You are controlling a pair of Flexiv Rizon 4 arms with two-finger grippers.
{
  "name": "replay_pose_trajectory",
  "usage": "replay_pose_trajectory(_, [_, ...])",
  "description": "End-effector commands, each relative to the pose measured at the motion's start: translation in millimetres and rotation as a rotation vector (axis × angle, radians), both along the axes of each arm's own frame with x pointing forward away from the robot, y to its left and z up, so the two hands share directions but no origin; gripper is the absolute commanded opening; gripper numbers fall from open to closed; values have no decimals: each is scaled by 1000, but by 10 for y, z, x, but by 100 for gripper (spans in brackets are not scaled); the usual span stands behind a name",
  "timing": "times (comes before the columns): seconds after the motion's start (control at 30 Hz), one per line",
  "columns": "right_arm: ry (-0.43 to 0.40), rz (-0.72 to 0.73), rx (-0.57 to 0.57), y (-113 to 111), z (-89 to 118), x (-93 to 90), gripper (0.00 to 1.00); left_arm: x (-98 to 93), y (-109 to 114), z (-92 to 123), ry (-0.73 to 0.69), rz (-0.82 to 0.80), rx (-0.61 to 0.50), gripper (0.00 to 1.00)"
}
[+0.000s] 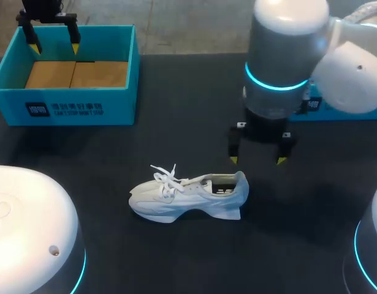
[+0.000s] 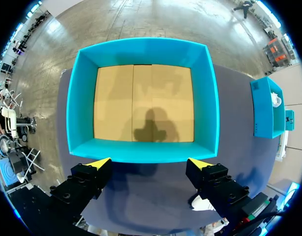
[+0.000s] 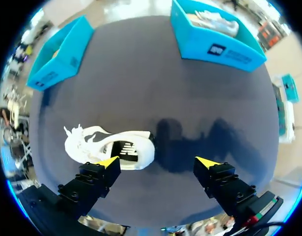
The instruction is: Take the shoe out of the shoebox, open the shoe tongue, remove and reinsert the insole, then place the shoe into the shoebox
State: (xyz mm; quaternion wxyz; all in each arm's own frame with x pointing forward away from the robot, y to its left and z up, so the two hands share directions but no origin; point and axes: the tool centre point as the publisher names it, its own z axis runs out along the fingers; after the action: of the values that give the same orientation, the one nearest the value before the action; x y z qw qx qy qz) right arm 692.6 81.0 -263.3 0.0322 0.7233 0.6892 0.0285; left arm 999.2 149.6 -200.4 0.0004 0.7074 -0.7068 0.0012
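a dark bench [image 1: 298, 239] seen from above, with the room's pale floor beyond its far edge. a white shoe [image 1: 188, 195] lies on the bench just below centre, towards 6 o'clock. it is out of its box and on its sole, with the toe to 9 o'clock and the heel to 3 o'clock. its laces [image 1: 167, 177] are loose over the tongue.

the right arm [image 1: 286, 55] comes in from 2 o'clock. the right jaws hang above the bench just past the heel, at about 1 o'clock from the shoe. they are spread wide and hold nothing, and they are not touching the shoe.

the left jaws are also wide open and empty. they hover at 11 o'clock over the far rim of the open teal shoebox [image 1: 114, 104], which shows only its bare cardboard floor.

the step in hand looks like opening the tongue. to do it well, one arm should probably steady the heel while the other lifts the tongue up through the loose laces. the pull should run towards the toe, so that the light shoe does not slide or tip over.

the dark inside of the shoe shows at its opening, but it cannot be made out whether the insole sits flat.

a second teal box [image 3: 224, 46] at 2 o'clock holds something white. it stands well apart from the shoe, and nothing lies between the shoe and either arm.
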Motion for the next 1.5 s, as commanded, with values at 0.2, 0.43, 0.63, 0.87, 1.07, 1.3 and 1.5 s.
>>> replay_pose_trajectory(0.2, [-74, 169, 108, -362, 134, -75, 100, 4, 3, 1, 1, 0, 1, 100])
replay_pose_trajectory(0.43, [-83, 254, 172, -651, 172, -37, 100, 4, 3, 1, 1, 0, 1, 100])
replay_pose_trajectory(0.63, [-92, 340, 323, -798, 103, 35, 100, 4, 3, 1, 1, 0, 1, 100])
replay_pose_trajectory(0.87, [-103, 362, 353, -847, 57, 37, 100, 4, 3, 1, 1, 0, 1, 100])
replay_pose_trajectory(1.07, [-103, 362, 353, -847, 57, 37, 100, 4, 3, 1, 1, 0, 1, 100])
replay_pose_trajectory(1.3, [-191, 488, 366, -798, -5, 48, 100, 4, 3, 1, 1, 0, 1, 100])
replay_pose_trajectory(1.5, [-338, 634, 424, -944, -132, 63, 100, 4, 3, 1, 1, 0, 1, 100])
